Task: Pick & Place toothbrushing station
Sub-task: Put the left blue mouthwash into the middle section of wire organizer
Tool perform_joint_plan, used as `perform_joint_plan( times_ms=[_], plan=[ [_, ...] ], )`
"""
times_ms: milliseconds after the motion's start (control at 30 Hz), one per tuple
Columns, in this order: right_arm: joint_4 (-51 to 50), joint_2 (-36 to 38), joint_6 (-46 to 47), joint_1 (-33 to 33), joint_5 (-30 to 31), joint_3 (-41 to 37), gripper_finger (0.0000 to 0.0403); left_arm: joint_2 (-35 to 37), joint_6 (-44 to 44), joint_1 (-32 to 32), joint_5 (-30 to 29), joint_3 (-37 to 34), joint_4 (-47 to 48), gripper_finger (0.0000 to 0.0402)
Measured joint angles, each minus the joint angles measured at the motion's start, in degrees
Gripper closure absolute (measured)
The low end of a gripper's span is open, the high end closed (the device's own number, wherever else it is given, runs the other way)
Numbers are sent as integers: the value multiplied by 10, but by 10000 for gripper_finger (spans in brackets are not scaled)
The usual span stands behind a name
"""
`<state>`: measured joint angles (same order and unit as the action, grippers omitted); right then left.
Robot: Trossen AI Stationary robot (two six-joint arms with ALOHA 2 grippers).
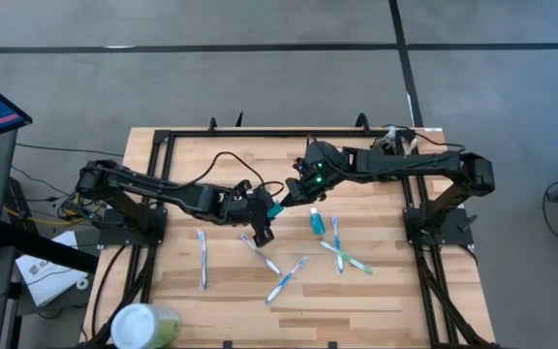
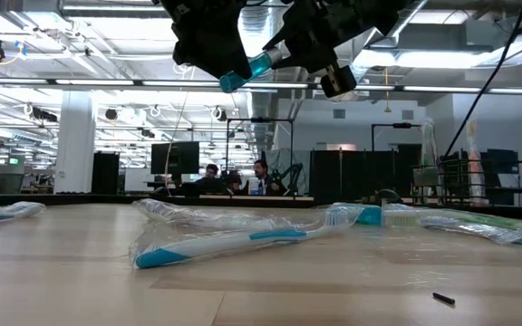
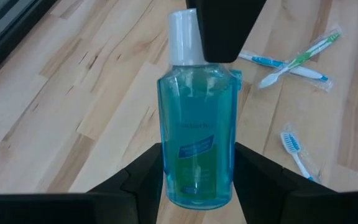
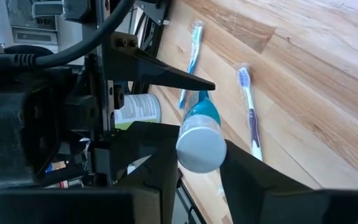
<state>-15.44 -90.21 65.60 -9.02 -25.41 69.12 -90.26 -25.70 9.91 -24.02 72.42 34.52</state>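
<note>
mid-handover above the table (image 1: 376,281): left gripper (image 3: 197,180) clamps the mouthwash bottle (image 3: 197,124); right gripper (image 4: 197,165), jaws partly apart, straddles its white cap (image 4: 201,148). next, right must grip before left releases.

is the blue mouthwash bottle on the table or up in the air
In the air: the mouthwash bottle hangs above the table, left gripper clamped around it.
</note>
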Motion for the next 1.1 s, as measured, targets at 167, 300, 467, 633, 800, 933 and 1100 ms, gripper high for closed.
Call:
perform_joint_plan(
  times_ms=[167,300,467,633,800,933,1100],
  plan=[
    [-2,0,-5,0,0,0,303,0,0,0,0,0,0,239],
    [-5,0,-11,0,-1,0,310,0,0,0,1,0,0,239],
    [-6,0,-11,0,-2,0,307,0,0,0,4,0,0,251],
    [-10,0,-17,0,-4,0,270,0,1,0,7,0,0,249],
    [-10,0,-13,0,0,0,220,0,1,0,7,0,0,249],
    [-10,0,-13,0,1,0,192,0,1,0,7,0,0,251],
    [-8,0,-12,0,14,0,187,0,1,0,7,0,1,248]
  ],
)
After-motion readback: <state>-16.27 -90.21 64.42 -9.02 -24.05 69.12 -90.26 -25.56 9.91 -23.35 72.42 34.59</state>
